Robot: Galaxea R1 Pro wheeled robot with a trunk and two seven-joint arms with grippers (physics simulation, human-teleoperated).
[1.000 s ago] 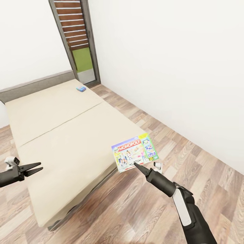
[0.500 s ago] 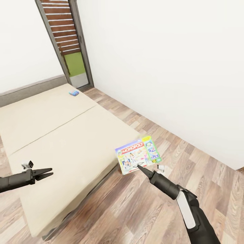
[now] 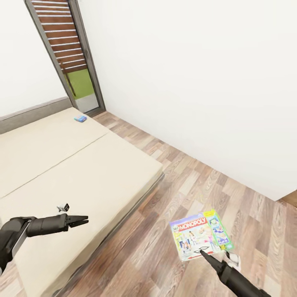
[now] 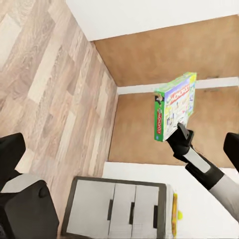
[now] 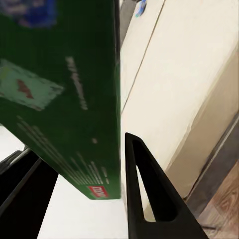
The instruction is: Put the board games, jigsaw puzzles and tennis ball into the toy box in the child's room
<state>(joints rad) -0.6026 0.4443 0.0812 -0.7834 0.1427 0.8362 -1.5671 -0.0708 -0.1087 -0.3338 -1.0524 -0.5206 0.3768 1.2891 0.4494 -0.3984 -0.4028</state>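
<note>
Moved: right gripper (image 3: 203,251) and its game (image 3: 201,235) now lower, over the floor (image 3: 173,177), off the bed (image 3: 82,165).
Game: flat Monopoly box, green edges, pinched at its near edge.
Left gripper (image 3: 84,219): empty, fingers apart.

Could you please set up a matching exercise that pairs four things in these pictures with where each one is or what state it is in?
Things:
1. Monopoly box
2. small blue game box
3. left pincer
4. slatted door

Places or states:
A. lying on the bed near the far end
B. upright in the room's corner, behind the bed
C. clamped by the right pincer above the wood floor
D. empty, hovering over the mattress

Pairs: 1-C, 2-A, 3-D, 4-B
</note>
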